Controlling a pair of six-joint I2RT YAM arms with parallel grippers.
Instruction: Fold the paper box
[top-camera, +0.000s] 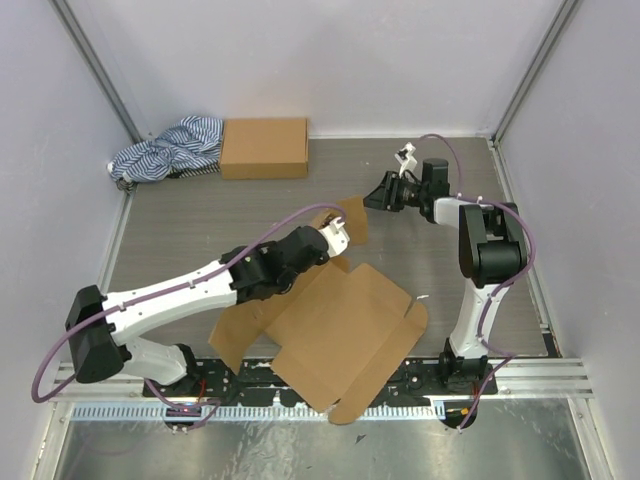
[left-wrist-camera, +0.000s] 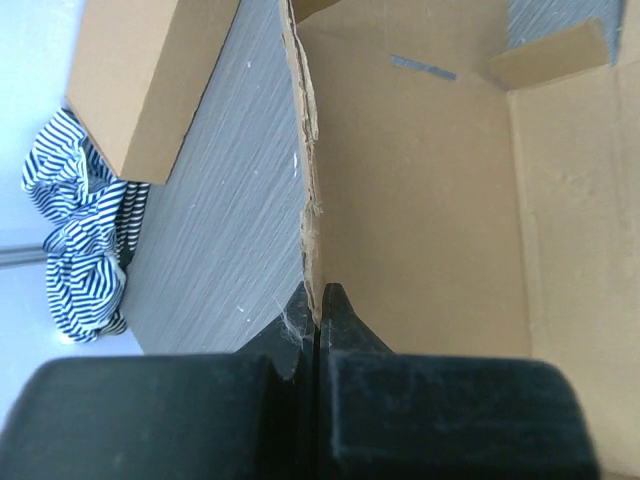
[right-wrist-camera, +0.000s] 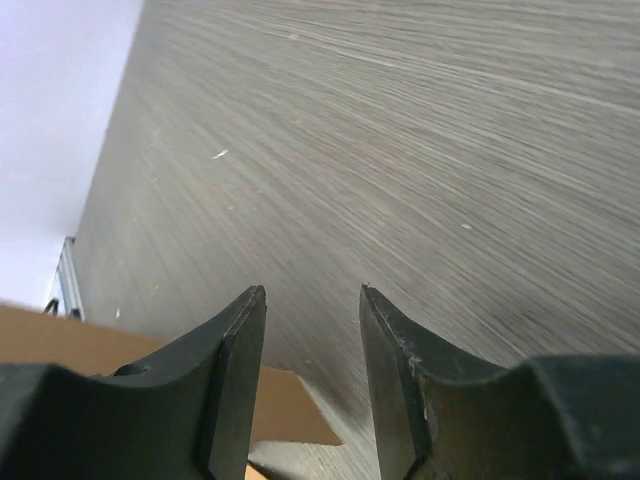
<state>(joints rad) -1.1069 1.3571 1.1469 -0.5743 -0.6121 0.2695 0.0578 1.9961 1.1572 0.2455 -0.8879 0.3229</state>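
The paper box (top-camera: 345, 325) is a flat brown cardboard sheet with flaps, lying on the table in front of the arm bases. One side flap (top-camera: 350, 215) stands raised. My left gripper (top-camera: 335, 237) is shut on that flap's torn edge; in the left wrist view the fingertips (left-wrist-camera: 340, 305) pinch the cardboard (left-wrist-camera: 420, 190) between them. My right gripper (top-camera: 376, 194) hovers just right of the raised flap, a little apart from it. Its jaws are open with nothing between them (right-wrist-camera: 312, 292), and a corner of cardboard (right-wrist-camera: 285, 410) shows below them.
A compact brown cardboard box (top-camera: 264, 147) sits against the back wall, and it also shows in the left wrist view (left-wrist-camera: 140, 70). A blue-and-white striped cloth (top-camera: 168, 150) lies bunched to its left. Walls close in the table on three sides.
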